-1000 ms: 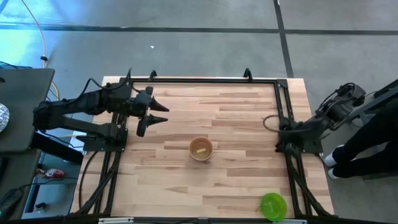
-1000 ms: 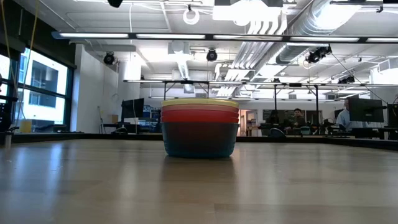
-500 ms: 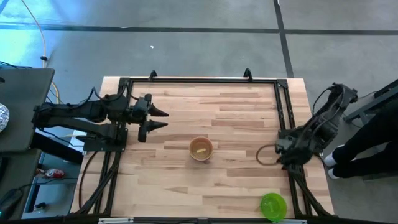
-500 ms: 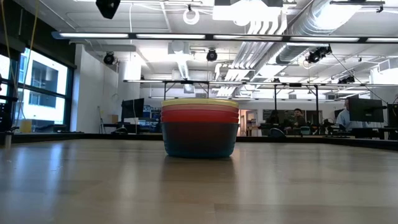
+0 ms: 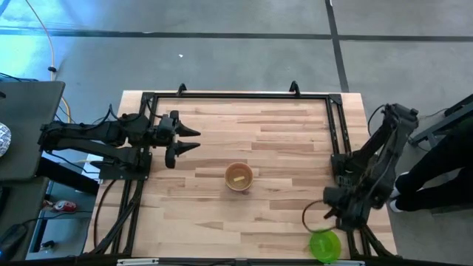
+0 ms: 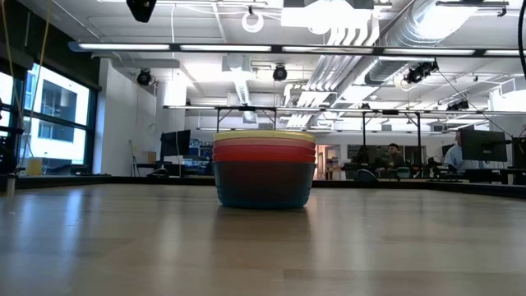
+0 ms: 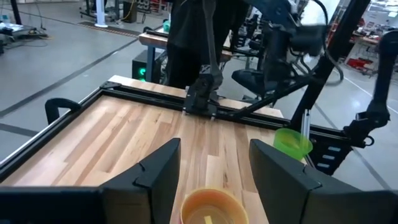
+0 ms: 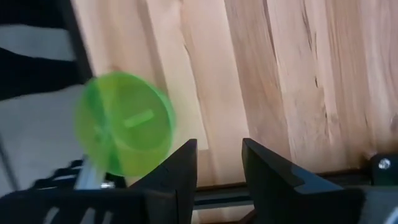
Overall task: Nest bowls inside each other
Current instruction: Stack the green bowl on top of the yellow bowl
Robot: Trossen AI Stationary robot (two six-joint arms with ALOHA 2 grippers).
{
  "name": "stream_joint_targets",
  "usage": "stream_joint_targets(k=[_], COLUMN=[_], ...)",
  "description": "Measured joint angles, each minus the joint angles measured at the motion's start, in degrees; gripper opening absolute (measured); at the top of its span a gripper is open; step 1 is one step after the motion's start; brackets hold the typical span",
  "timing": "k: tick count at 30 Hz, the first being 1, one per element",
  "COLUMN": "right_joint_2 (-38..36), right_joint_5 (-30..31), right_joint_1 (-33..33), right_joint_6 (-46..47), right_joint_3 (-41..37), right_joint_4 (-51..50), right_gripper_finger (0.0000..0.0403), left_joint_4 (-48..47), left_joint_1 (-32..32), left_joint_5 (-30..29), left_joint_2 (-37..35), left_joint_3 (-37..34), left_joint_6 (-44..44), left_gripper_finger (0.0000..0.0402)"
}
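Note:
A stack of nested bowls (image 5: 239,177) stands at the table's middle, base on the wood, with a yellow bowl on top. The low view shows the stack (image 6: 265,168) with yellow above red above a dark teal one. A single green bowl (image 5: 324,244) sits upright at the near right corner beside the black frame. My right gripper (image 5: 336,213) hangs open just far of it; its wrist view shows the green bowl (image 8: 124,124) to the left of the open fingers (image 8: 219,168). My left gripper (image 5: 194,140) waits open by the left edge, pointing at the stack (image 7: 211,208).
A black frame rail (image 5: 236,96) runs round the table's far, left and right sides. A cable loop (image 5: 312,214) hangs off my right arm over the wood. A person in dark clothes (image 5: 436,166) stands beyond the right edge. Bare wood lies between the stack and the green bowl.
My right arm has swung from the middle of the right edge toward the near edge and now hangs just short of the green bowl, its cable loop trailing along. The bowls have stayed where they were.

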Motion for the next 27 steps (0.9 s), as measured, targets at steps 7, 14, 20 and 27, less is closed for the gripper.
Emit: stream_joint_targets(k=[7,14,20,27], right_joint_2=[10.7,16.3,19.0,22.0], right_joint_5=[-3.3,-3.4,-2.1,-1.9], right_joint_1=[2.9,3.6,3.8,4.6], right_joint_6=[3.5,4.7,6.4,6.4], right_joint_3=[0.0,0.0,0.0,0.0], right_joint_4=[2.3,11.2,13.2,15.3], right_gripper_finger=[0.0119,0.0119,0.0119,0.0119], left_joint_4=[-0.2,-0.4,-0.6,-1.8], left_joint_1=[0.0,0.0,0.0,0.0], left_joint_5=[0.0,0.2,0.5,0.8], left_joint_2=[0.0,0.0,0.0,-0.2], left_joint_3=[0.0,0.0,0.0,0.0], left_joint_6=[0.0,0.0,0.0,0.0], left_gripper_finger=[0.0181,0.0181,0.0181,0.0181])
